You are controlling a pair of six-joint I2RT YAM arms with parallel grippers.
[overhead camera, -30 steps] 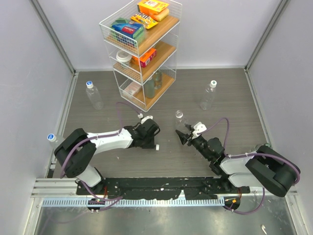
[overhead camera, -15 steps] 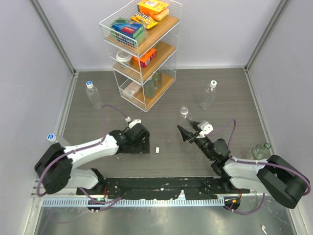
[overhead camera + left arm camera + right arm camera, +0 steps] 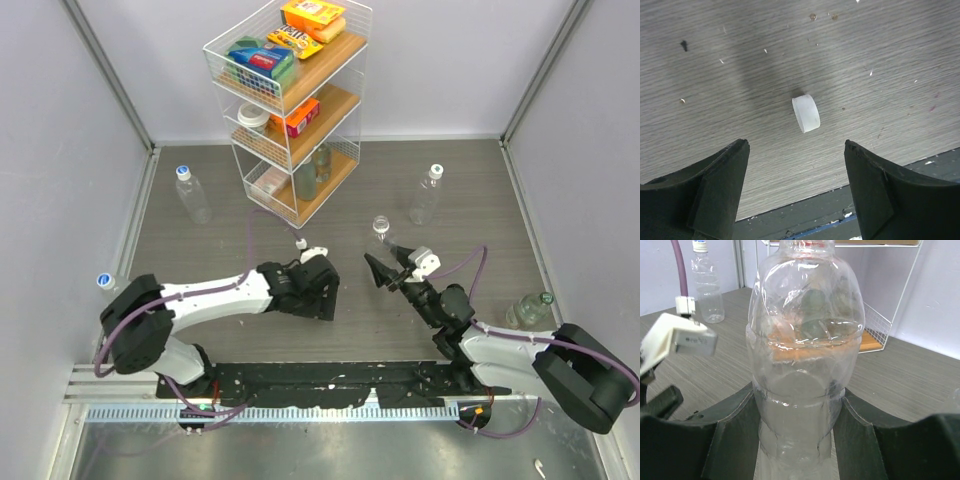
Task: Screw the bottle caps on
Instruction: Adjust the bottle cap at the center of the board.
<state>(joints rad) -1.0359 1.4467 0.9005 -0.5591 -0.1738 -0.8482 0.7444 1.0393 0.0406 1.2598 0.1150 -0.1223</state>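
Grey tabletop: cap on edge, just ahead of spread left claw.

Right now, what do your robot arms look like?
The left arm and right arm are white tubes with chunky black joints. A thin purple cable loops along each. Each ends in two black wedge-shaped fingers.

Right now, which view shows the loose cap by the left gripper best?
Left wrist: the cap stands on its edge, unobstructed, ahead of the open left gripper. Top external: that gripper hides it. Right wrist: not in frame.
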